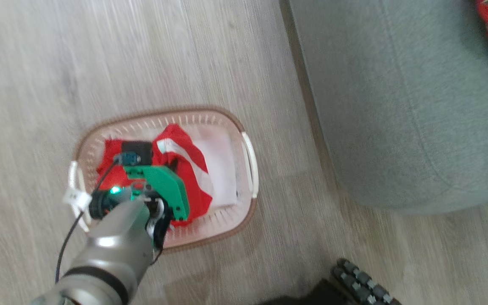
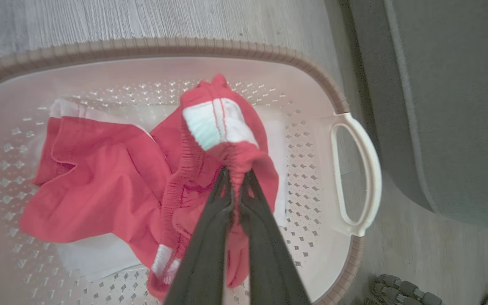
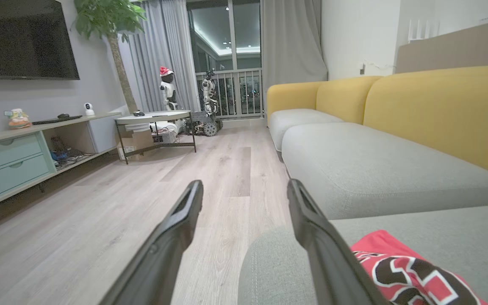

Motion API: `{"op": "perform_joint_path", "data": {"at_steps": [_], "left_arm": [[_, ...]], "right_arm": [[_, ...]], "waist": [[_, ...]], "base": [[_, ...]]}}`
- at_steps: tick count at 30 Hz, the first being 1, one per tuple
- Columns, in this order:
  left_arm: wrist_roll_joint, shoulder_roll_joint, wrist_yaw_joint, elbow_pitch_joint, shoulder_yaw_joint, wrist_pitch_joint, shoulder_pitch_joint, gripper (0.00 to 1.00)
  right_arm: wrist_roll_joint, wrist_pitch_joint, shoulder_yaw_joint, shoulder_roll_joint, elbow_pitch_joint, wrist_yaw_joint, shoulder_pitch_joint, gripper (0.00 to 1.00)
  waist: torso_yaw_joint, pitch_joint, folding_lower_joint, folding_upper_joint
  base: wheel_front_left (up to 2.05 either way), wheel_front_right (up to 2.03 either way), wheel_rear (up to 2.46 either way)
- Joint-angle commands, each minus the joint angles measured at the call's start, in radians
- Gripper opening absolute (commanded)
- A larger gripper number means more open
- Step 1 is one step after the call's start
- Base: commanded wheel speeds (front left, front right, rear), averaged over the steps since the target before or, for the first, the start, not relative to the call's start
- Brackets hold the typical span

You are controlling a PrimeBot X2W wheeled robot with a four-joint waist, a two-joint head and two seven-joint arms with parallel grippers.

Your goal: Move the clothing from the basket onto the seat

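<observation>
Left fingers point(image 2: 220, 203) pinch red clothing point(image 2: 172, 140) inside the basket point(image 2: 269, 48). Right fingers point(image 3: 182, 216) stand spread; the lettering on the jersey point(image 3: 400, 271) beside them is unreadable.

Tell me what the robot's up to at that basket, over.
Left tool shut on red clothing in the basket. Right tool open, empty, by the seat. One jersey already on it. Nothing seen blocking the way.

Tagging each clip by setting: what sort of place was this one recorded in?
Most likely a home living room: a long sofa with yellow backrests, a wall-mounted TV above a low media cabinet, and a pale wood-look floor.
</observation>
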Motion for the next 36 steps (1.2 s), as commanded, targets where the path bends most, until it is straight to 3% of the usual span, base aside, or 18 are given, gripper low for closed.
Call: {"op": "perform_joint_path", "data": {"at_steps": [1, 13, 27, 36], "left_arm": [[-0.013, 0.004, -0.008, -0.017, 0.006, -0.018, 0.025, 0.00], [-0.001, 0.004, -0.057, -0.074, -0.002, -0.089, 0.076, 0.00], [0.240, 0.092, 0.025, -0.486, 0.140, -0.090, 0.122, 0.00], [0.321, 0.149, 0.072, -0.759, 0.153, -0.080, 0.108, 0.00]], "right_arm": [[-0.009, -0.006, 0.008, -0.018, -0.024, 0.000, 0.035, 1.00], [-0.033, -0.006, 0.062, 0.000, 0.013, 0.000, 0.143, 1.00], [-0.035, -0.006, 0.104, 0.037, 0.077, 0.000, 0.255, 1.00], [-0.060, -0.006, 0.155, 0.065, 0.111, 0.000, 0.283, 1.00]], "waist": [[0.022, -0.086, 0.0000, -0.0001], [0.092, -0.324, 0.0000, -0.0001], [0.151, -0.496, 0.0000, -0.0001], [0.153, -0.558, 0.0000, -0.0001]], "base": [[0.00, 0.00, 0.00], [0.00, 0.00, 0.00], [0.00, 0.00, 0.00], [0.00, 0.00, 0.00]]}}
